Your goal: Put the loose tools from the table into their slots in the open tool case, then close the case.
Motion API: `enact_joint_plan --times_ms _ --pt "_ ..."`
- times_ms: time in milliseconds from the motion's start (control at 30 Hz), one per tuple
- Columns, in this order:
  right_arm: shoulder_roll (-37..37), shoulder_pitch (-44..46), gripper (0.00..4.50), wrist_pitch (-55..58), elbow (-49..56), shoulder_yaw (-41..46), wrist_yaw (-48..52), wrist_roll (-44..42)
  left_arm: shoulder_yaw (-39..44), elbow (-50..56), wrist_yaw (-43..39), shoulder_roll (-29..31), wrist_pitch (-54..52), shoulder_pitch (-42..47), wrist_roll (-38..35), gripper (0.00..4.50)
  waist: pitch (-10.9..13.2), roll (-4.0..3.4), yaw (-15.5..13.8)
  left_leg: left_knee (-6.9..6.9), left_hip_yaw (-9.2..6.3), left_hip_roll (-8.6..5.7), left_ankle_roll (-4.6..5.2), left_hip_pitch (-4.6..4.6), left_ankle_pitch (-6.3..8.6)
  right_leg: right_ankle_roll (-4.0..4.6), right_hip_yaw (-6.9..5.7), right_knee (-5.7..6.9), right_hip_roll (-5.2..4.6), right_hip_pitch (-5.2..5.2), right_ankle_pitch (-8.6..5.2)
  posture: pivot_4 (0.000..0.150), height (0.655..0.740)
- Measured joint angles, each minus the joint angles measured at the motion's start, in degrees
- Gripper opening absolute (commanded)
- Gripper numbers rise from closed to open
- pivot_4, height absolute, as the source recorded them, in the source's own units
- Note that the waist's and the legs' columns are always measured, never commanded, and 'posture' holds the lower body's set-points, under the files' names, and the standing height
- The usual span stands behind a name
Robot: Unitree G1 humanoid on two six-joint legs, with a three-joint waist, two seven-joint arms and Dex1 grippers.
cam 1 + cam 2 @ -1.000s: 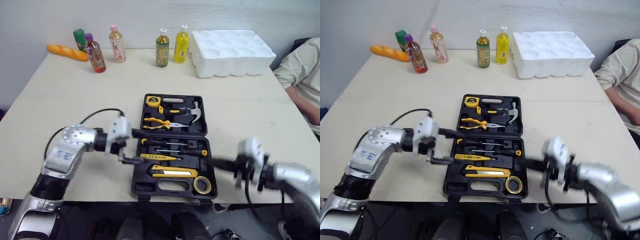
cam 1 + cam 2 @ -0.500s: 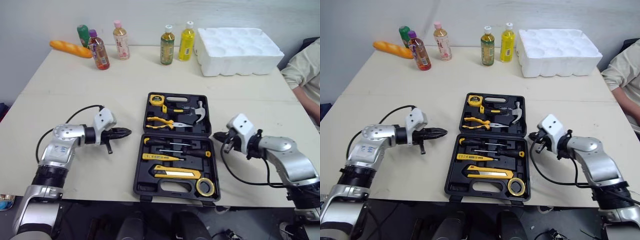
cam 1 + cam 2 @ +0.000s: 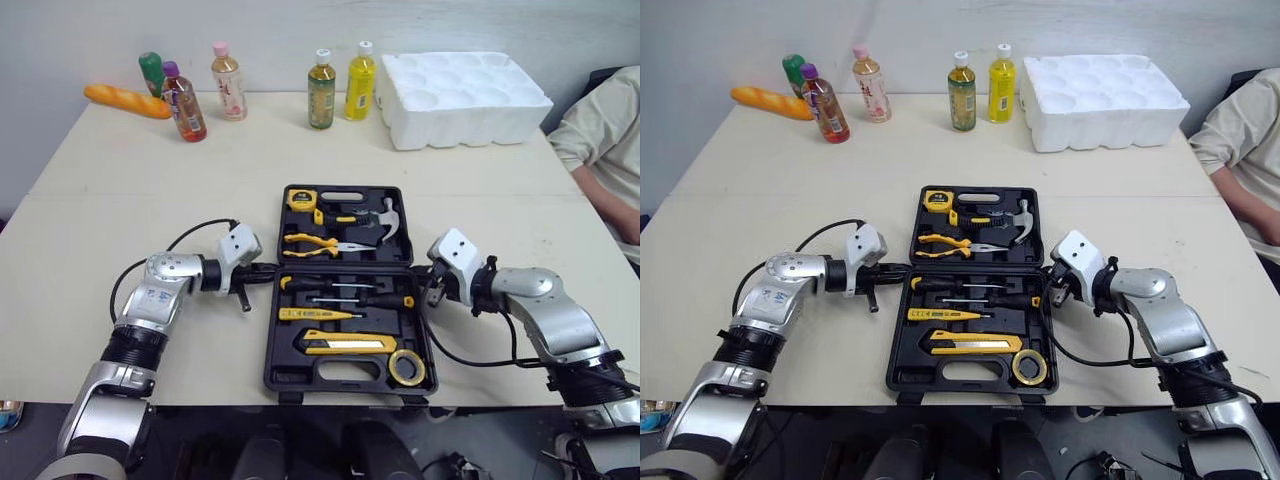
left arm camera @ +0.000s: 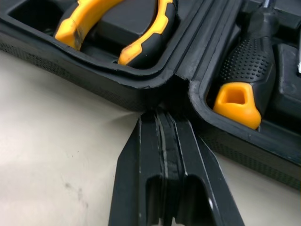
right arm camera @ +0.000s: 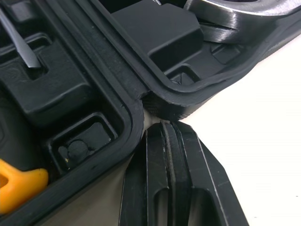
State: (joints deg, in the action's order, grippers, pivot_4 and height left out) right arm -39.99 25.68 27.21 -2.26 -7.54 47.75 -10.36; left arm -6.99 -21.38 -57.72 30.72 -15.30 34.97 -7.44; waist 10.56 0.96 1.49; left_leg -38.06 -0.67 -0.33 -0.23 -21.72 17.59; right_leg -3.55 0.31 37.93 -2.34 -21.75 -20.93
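Both head views look forward and down from above the near edge of the table, taking in the whole tool case. The left wrist view peers along the left gripper, the right along the right gripper, each very near the case's hinge from opposite sides
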Motion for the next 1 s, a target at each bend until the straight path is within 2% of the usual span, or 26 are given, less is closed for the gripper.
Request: enact_joint_plan --times_ms 433,500,533,567,667,767,800,867,1000 --pt "-0.9 2.1 0.00 -5.4 -2.5 -1.8 0.2 7.4 0.1 -3.7 2.3 -2.4 -0.2 3.3 2.5 0.06 0.0 0.00 -0.1 -0.02 0.00 -0.01 -0.12 0.00 -0.07 0.00 0.00 -0.01 -0.02 0.02 0.00 0.150 0.7400" --pt "-1.7 2.0 0.65 -7.4 -2.2 -2.9 -0.3 9.3 0.6 -2.9 2.4 -2.1 -1.4 2.8 1.8 0.00 0.0 0.00 -0.1 -0.01 -0.01 -0.01 -0.12 0.00 -0.07 0.00 -0.01 -0.01 -0.01 0.02 0.00 0.150 0.7400" --pt "-2.1 1.9 0.82 -7.4 -1.7 -2.8 -0.4 9.6 1.2 -1.8 2.4 -1.5 -2.7 2.0 1.2 0.00 0.0 0.00 -0.1 0.02 -0.01 -0.01 -0.12 0.00 -0.07 0.00 0.00 -0.01 -0.01 0.02 0.00 0.150 0.7400" --pt "-2.6 1.3 1.39 -6.9 -0.9 -2.4 -0.3 9.4 1.9 -1.0 2.3 -0.8 -4.0 1.2 0.5 0.66 0.0 0.00 0.0 0.05 -0.01 -0.01 -0.13 0.00 -0.08 0.00 0.00 0.01 -0.01 0.01 0.00 0.150 0.7400" --pt "-5.4 -1.6 2.81 -3.2 2.4 1.0 1.6 7.4 5.4 2.0 2.1 2.4 -10.0 -1.5 -2.6 1.80 0.0 0.00 0.0 0.10 -0.04 0.00 -0.16 -0.01 -0.09 0.00 -0.02 0.02 -0.01 0.01 0.00 0.150 0.7400" --pt "-7.1 -3.0 4.26 5.2 6.3 6.5 3.8 1.6 10.3 5.7 2.8 5.8 -21.7 -2.0 -7.4 3.12 0.0 0.03 0.0 0.05 -0.08 0.00 0.02 -0.03 0.01 0.00 -0.03 -0.03 -0.03 0.01 0.00 0.150 0.7400" --pt "-7.1 -2.0 4.50 9.2 7.5 8.6 3.9 -1.0 11.7 7.1 3.6 6.5 -26.8 -0.7 -9.1 3.64 0.0 0.03 0.0 0.03 -0.10 0.00 0.06 -0.03 0.02 0.00 -0.04 -0.02 -0.03 0.03 0.00 0.150 0.7400" --pt "-6.2 1.8 4.50 15.8 8.9 11.2 3.0 -4.5 12.8 7.7 6.4 6.3 -34.5 4.0 -10.4 4.47 0.0 0.03 0.0 0.01 -0.15 -0.01 0.06 -0.02 0.02 0.00 -0.07 0.01 -0.04 0.03 0.00 0.150 0.7400" --pt "0.8 9.9 4.50 27.7 8.8 14.2 -3.4 -8.9 13.4 5.9 14.0 1.8 -47.1 13.2 -11.1 4.47 0.0 0.03 0.0 0.13 -0.17 -0.01 -0.12 0.00 -0.08 0.00 -0.10 0.08 -0.01 0.06 0.00 0.150 0.7400"
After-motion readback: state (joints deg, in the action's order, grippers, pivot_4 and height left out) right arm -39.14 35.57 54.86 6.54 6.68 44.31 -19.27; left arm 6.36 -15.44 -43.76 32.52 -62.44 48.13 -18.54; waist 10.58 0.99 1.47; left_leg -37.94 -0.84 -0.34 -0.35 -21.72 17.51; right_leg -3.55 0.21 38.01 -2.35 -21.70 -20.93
